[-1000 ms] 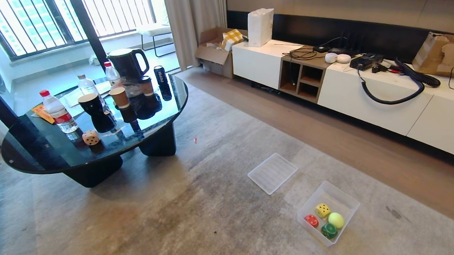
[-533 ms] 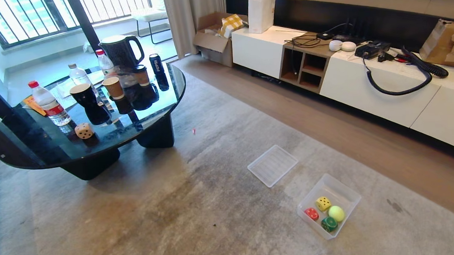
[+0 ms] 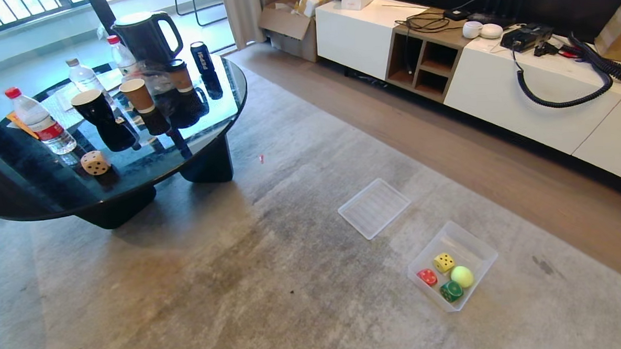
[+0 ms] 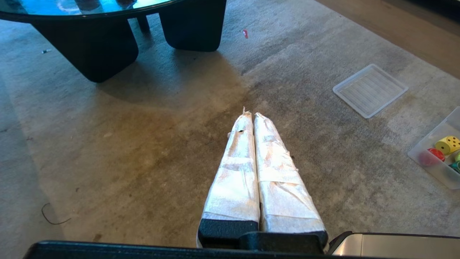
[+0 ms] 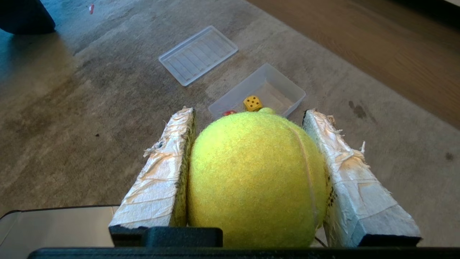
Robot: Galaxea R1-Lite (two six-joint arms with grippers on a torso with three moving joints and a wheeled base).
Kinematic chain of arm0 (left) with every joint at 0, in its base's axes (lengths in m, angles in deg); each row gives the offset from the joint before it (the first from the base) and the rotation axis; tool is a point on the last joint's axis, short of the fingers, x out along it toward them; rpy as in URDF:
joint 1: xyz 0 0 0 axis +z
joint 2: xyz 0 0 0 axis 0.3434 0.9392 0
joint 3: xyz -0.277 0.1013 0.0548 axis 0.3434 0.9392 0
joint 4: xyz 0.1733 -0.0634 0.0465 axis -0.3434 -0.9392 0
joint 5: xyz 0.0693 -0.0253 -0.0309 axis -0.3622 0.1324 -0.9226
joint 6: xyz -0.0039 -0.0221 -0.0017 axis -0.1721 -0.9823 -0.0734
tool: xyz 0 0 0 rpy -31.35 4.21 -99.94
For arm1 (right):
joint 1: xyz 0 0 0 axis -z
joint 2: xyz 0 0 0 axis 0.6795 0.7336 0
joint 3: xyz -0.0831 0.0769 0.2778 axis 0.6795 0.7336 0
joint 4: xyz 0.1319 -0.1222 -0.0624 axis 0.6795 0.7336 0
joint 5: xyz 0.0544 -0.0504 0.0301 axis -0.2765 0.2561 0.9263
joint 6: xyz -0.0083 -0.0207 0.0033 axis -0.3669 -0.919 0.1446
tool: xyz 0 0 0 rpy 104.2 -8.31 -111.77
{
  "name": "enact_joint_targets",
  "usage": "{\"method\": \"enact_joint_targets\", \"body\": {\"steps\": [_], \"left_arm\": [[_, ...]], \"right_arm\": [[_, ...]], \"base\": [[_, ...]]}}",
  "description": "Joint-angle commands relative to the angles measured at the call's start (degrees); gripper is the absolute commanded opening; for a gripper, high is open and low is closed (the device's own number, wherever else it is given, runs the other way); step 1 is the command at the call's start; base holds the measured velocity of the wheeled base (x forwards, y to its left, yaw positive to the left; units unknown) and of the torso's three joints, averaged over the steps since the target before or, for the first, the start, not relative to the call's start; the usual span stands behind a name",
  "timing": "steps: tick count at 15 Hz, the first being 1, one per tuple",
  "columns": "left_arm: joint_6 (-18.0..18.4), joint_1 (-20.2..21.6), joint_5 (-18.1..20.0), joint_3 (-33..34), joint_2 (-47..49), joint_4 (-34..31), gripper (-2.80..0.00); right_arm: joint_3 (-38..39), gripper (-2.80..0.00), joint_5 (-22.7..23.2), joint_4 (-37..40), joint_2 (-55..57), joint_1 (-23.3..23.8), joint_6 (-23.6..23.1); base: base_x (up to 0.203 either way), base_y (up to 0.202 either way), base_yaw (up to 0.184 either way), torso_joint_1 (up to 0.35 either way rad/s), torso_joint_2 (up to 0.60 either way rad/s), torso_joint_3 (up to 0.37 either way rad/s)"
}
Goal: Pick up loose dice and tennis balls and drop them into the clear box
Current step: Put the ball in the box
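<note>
Right claw (image 5: 248, 118) clamped on a tennis ball (image 5: 251, 180), aimed toward the clear box (image 3: 479, 248) on the carpet at four o'clock, ready for the drop. Left claw (image 4: 249, 117) pressed together, idle. Cream die (image 3: 95, 163) waiting on the coffee table (image 3: 218, 110) at ten o'clock.

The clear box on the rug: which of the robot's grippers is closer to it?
Right, I'd judge. The right gripper, clamped on a tennis ball, points straight at the clear box just ahead. The left gripper, shut and empty, has the box off to its side.
</note>
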Motion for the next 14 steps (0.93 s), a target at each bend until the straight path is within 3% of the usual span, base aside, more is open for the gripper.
{"method": "enact_joint_targets", "body": {"steps": [1,14], "left_arm": [[-0.2,0.0,0.0,0.0,0.0,0.0,-2.8],[-0.3,0.0,-0.1,0.0,0.0,-0.1,-2.8]], "right_arm": [[0.1,-2.8,0.0,0.1,0.1,0.0,0.0],[0.0,-2.8,0.0,0.1,0.1,0.0,0.0]], "base": [[0.0,0.0,0.0,0.011,0.0,-0.197],[0.0,0.0,0.0,0.002,0.0,-0.197]]}}
